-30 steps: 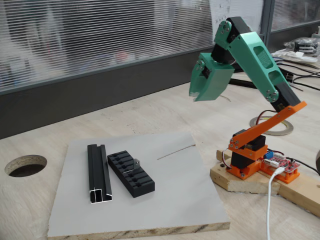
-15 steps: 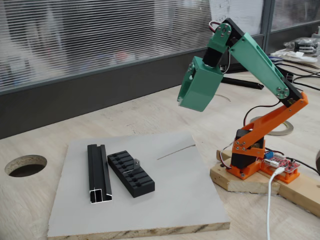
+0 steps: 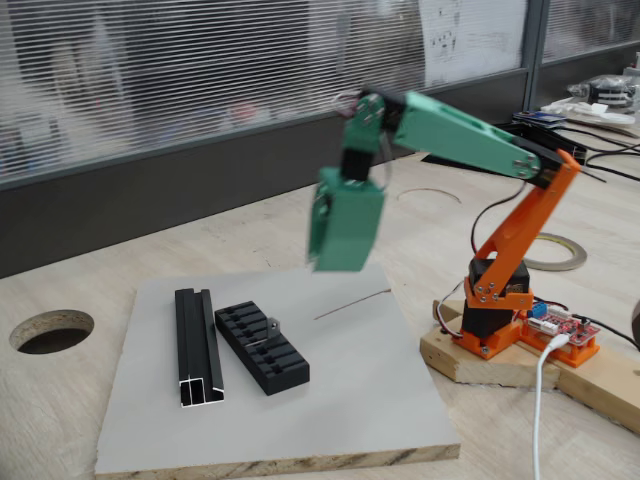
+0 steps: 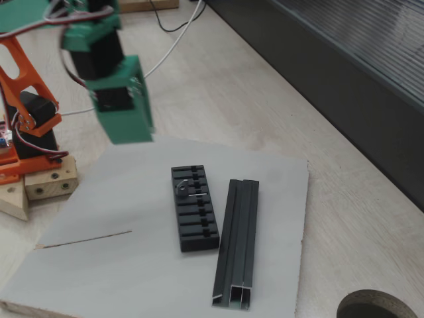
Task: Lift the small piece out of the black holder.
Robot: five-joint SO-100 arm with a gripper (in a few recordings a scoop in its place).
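Two black parts lie side by side on a grey board (image 3: 330, 400) resting on the pale wood counter (image 3: 250, 230): the black holder (image 3: 262, 347), a flat matte plastic block with crosswise slots, and a longer channel-shaped rail (image 3: 197, 346) just beside it, nearer the board's left edge in that fixed view. The small piece (image 3: 270, 328), a thin bent grey metal bracket, sits in a slot near the holder's middle, one leg standing up above the block (image 4: 181, 189). Judged light, rigid and smooth, so prone to slip; the upright leg looks the only place to pinch. The green end effector (image 3: 340, 262) hangs blurred above the board's far edge, well apart from the holder; whether its fingers are apart or together cannot be told.
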